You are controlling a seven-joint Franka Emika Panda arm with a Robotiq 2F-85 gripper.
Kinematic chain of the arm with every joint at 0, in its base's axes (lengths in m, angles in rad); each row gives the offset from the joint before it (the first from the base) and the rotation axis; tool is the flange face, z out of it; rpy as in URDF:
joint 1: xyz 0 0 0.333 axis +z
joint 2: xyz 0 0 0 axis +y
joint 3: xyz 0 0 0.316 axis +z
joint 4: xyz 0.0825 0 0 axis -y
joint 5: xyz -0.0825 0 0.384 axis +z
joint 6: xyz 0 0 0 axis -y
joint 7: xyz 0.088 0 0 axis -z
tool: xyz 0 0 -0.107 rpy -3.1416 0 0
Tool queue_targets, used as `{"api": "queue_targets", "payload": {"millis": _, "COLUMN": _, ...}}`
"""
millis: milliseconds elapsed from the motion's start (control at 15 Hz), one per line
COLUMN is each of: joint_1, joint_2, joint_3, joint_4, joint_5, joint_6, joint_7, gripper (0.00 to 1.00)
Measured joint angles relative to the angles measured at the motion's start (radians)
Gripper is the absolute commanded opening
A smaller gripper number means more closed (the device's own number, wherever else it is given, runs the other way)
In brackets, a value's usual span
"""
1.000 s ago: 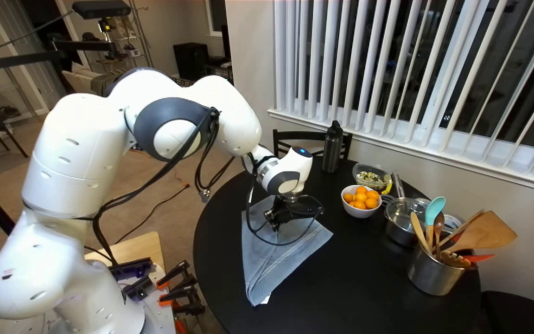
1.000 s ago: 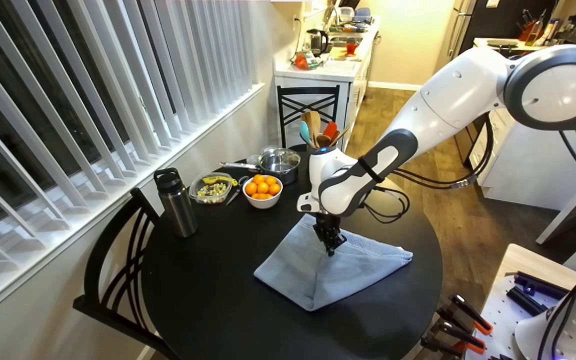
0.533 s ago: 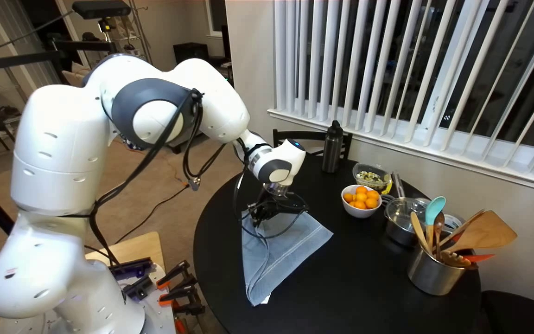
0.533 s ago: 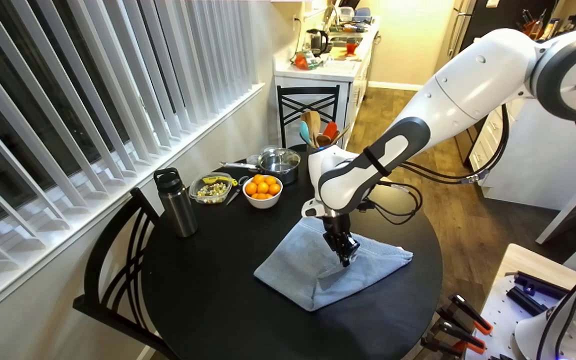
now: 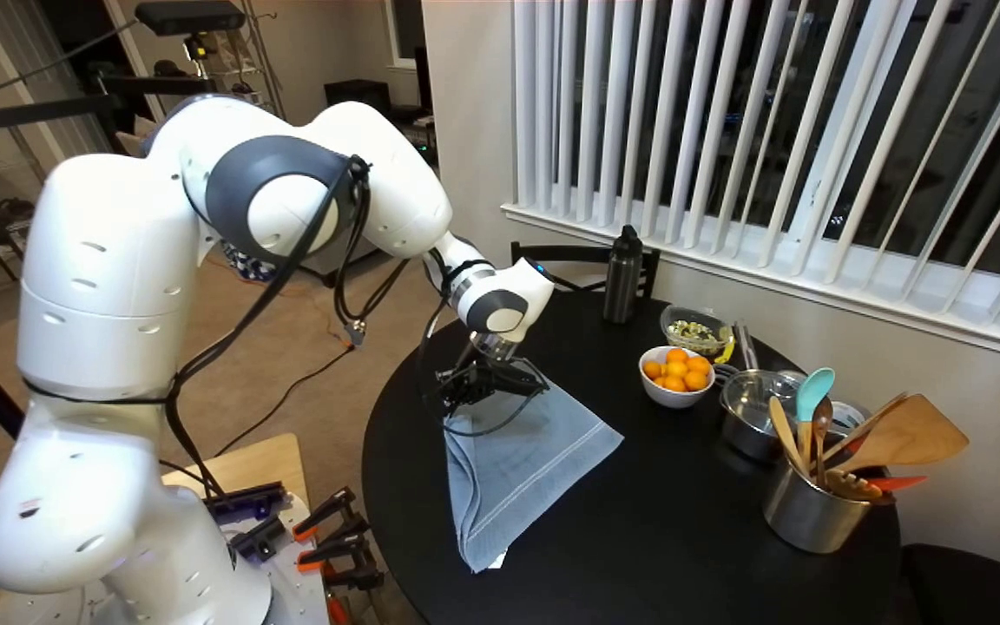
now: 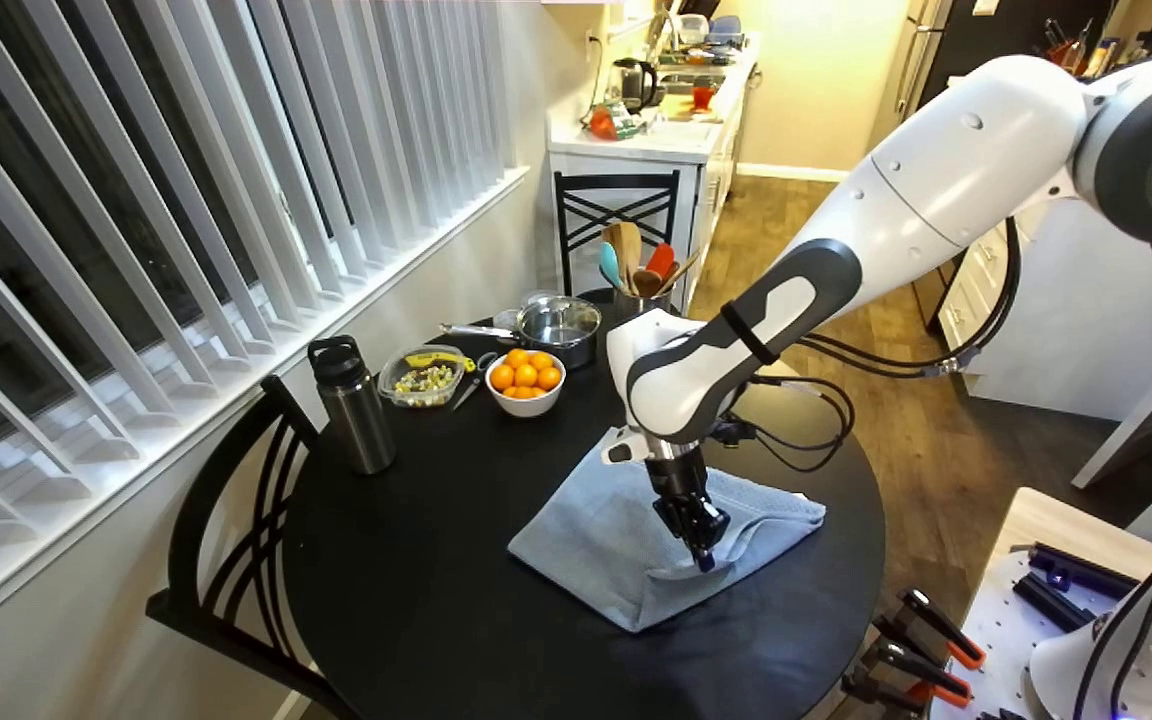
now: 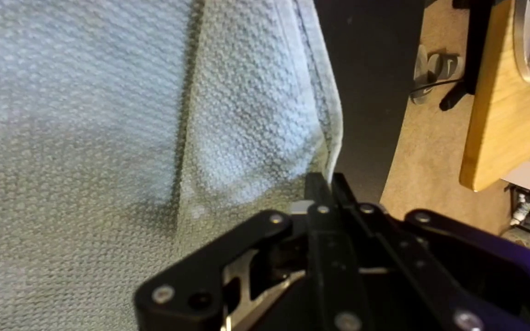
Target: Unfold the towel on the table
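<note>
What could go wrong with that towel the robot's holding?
The gripper pinches just the edge of the towel, so it might slip out. The towel has folds, so a tug could drag it along instead of opening it. And the table ends near the pinched edge, so that part might end up hanging off.

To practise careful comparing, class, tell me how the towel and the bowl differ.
The towel is pale blue; the bowl is white. The towel lies partly folded, its edge in the shut pincer; the bowl stands upright, holding oranges. The towel covers far more table than the bowl. Both rest on that table.
</note>
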Motion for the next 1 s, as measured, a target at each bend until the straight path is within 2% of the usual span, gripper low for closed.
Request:
{"api": "queue_targets", "payload": {"millis": 533, "joint_1": 0.01, "joint_2": 0.0, "joint_3": -0.003, "joint_4": -0.058, "joint_5": 0.036, "joint_6": 0.055, "joint_7": 0.032, "gripper": 0.02}}
{"api": "queue_targets", "payload": {"millis": 1000, "joint_1": 0.027, "joint_2": -0.007, "joint_3": 0.042, "joint_4": -0.116, "joint_5": 0.038, "joint_6": 0.044, "joint_7": 0.032, "gripper": 0.02}}
